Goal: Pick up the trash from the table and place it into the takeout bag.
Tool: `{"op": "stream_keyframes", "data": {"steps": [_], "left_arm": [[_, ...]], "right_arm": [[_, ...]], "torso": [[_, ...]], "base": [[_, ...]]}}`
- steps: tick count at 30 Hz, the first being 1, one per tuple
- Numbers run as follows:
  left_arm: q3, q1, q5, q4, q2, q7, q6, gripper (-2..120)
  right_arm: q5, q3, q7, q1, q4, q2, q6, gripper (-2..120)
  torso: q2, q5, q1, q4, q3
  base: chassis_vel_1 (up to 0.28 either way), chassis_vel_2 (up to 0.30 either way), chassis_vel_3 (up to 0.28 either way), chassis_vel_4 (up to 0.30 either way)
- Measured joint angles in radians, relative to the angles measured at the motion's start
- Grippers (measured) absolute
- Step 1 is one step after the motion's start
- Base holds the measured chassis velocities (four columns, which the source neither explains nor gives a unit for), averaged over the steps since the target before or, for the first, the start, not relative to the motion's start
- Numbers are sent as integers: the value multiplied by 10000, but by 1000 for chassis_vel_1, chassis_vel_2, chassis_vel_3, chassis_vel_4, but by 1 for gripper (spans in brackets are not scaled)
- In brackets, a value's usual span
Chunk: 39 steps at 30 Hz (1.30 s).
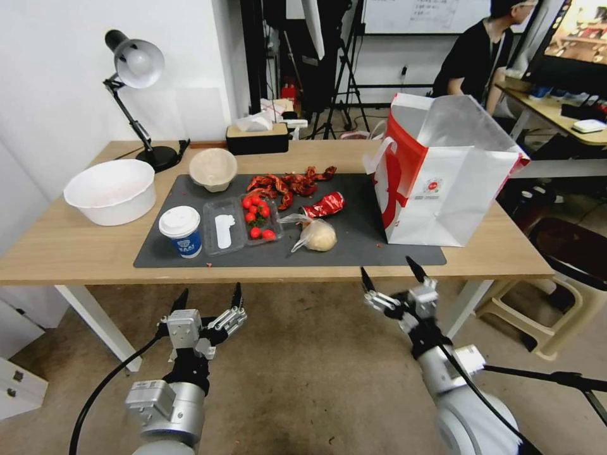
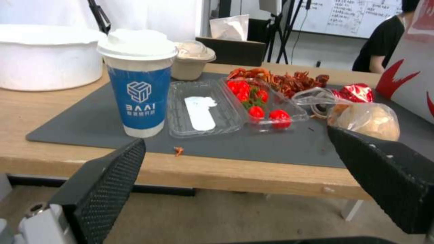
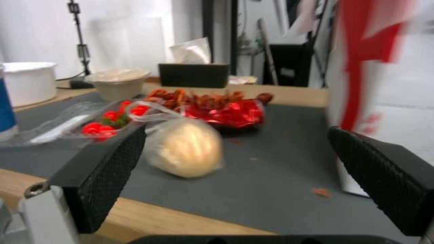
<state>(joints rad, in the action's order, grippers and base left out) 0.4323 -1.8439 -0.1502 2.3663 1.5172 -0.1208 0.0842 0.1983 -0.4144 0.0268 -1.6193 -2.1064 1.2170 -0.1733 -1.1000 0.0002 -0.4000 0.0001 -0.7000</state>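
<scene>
While both tools are held open short of the surface (image 1: 76, 253), the bagged lump (image 1: 318, 235) is found ahead of the right tool (image 1: 391, 278), nearer than the left tool (image 1: 208, 299).
</scene>
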Motion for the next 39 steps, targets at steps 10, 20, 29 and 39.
{"op": "stream_keyframes", "data": {"steps": [10, 20, 29, 39], "left_arm": [[113, -104, 0, 153, 47, 31, -139, 100], [127, -134, 143, -34, 242, 30, -332, 100], [249, -154, 149, -106, 286, 17, -430, 100], [271, -145, 90, -160, 251, -58, -518, 100]], "right_arm": [[1075, 2354, 1182, 3564, 497, -483, 2951, 100], [2919, 4081, 3477, 6924, 1896, 246, 5996, 100], [3241, 4623, 4139, 7779, 3172, 1124, 7192, 100], [3238, 4534, 4354, 7665, 3332, 1384, 7567, 90]], "torso": [[0, -2, 0, -1, -1], [1, -2, 0, 0, -1], [1, -2, -1, -1, 0], [0, -1, 0, -1, 0]], "base": [[0, 0, 0, 0], [0, 0, 0, 0], [0, 0, 0, 0], [0, 0, 0, 0]]}}
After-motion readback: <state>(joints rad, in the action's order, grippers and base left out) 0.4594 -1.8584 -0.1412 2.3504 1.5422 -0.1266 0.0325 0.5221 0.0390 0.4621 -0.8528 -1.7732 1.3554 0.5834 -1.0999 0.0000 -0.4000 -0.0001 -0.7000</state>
